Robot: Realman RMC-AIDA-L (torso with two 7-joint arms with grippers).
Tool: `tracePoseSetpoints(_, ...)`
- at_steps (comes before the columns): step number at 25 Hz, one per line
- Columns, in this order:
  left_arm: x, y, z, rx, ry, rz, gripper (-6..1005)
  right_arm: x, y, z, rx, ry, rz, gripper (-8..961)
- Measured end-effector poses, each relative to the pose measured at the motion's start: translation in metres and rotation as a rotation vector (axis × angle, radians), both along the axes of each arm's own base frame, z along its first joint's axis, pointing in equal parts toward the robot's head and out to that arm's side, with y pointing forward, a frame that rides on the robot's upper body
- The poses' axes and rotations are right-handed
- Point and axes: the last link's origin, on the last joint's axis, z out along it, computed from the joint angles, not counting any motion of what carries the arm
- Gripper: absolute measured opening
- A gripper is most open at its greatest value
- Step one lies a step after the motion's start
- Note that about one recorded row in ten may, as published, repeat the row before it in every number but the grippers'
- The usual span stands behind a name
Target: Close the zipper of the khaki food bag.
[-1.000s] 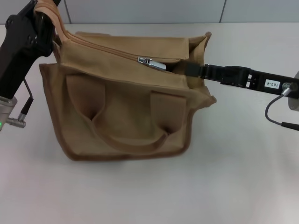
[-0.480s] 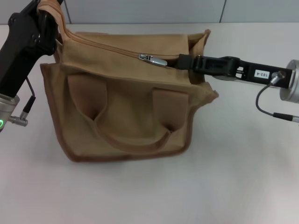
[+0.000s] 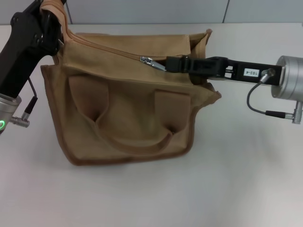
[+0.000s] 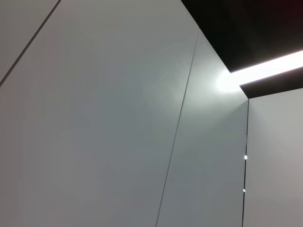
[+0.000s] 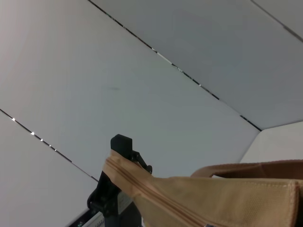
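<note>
The khaki food bag [image 3: 128, 113] stands on the table with one looped handle facing me. Its zipper [image 3: 109, 49] runs along the top panel, and the silver pull tab [image 3: 152, 62] lies about midway along it. To the right of the tab the zip line is still parted. My right gripper [image 3: 170, 64] reaches in from the right over that open stretch, its tip at the tab's end. At the bag's far left end, my left gripper [image 3: 47, 19] is shut on the raised fabric. The right wrist view shows the zipper [image 5: 156, 194] leading to the left gripper [image 5: 116, 179].
The bag rests on a white table [image 3: 246, 165] with bare surface in front of it and to its right. Grey wall panels [image 3: 142, 9] stand behind. The left wrist view shows only wall and a ceiling light [image 4: 265, 71].
My right gripper has slid left along the bag's top, from near the right end up to the pull tab. The tab and my left gripper have hardly moved.
</note>
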Motion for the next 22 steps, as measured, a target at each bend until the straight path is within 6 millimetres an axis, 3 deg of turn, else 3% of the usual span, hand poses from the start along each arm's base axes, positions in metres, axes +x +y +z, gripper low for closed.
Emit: tracePoseSetpoints(22,0.005,0.004,-0.001,-0.009,0.006,-0.018,-2,-0.019,0.012,-0.012,0.011,-0.061,0.060,317)
